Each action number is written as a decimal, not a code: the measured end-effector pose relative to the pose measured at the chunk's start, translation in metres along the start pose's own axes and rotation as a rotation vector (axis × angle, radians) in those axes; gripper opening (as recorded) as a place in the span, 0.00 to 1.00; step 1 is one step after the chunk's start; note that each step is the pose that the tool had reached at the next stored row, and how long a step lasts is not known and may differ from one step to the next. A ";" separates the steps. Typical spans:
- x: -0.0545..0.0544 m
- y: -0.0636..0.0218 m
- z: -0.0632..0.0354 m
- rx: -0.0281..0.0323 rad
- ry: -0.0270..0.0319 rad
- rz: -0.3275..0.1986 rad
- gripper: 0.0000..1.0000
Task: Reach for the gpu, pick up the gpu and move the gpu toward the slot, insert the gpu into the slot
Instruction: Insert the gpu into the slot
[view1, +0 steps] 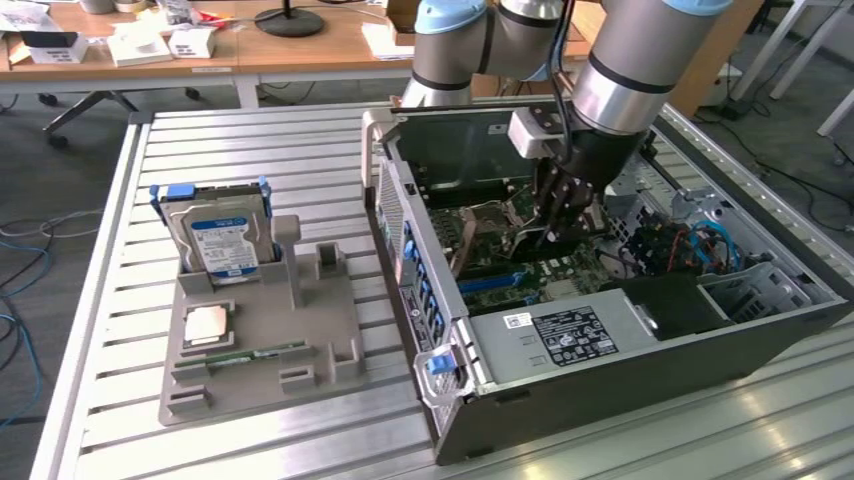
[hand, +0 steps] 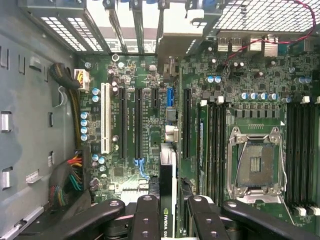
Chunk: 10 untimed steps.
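Tabletop (view1: 267, 140) of pale ribbed aluminium slats carries everything. At the exterior view's left stands a grey moulded parts stand (view1: 260, 345): a blue-labelled silver hard drive (view1: 220, 240) sits upright in its far slot, a square silver processor chip (view1: 207, 325) lies flat in a recess, and a small narrow green memory stick (view1: 247, 355) lies in a groove at the near side. Each part is held apart in its own recess, presumably so it can be reached cleanly.

Right of the stand lies the open black computer case (view1: 587, 330), side panel off and opening upward, so the green motherboard (hand: 150, 125) is reachable from above.

The black multi-fingered hand (view1: 561, 215) on the silver-and-blue arm (view1: 627, 70) hangs down inside the case over the board. In the wrist view its dark fingers (hand: 147, 215) are drawn in on the gpu (hand: 167, 190), a thin card seen edge-on with a pale edge and a dark face bearing green lettering. The card is carried on edge, which suits a downward push into a connector.

The slot (hand: 186, 122), a long narrow black plastic connector strip, runs along the board beyond the card's far end, roughly in line with it; judged from this, the card is held over the board and not yet seated. To the right lie the black memory sockets (hand: 215, 145) and the square silver CPU socket (hand: 255, 165), the latter unoccupied, the leftmost memory sockets already holding a green stick.
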<state>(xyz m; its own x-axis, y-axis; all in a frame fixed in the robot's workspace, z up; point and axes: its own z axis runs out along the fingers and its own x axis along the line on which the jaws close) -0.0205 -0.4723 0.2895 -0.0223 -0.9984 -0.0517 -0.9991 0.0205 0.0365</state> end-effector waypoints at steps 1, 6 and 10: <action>0.000 0.0002 0.0001 0.0003 0.0000 0.000 0.26; 0.000 0.0026 0.0035 0.0079 -0.0003 -0.004 0.26; -0.002 0.0052 0.0061 0.0114 -0.0002 -0.009 0.26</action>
<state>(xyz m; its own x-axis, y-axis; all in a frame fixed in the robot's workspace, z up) -0.0259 -0.4700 0.2837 -0.0136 -0.9985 -0.0522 -0.9996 0.0123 0.0247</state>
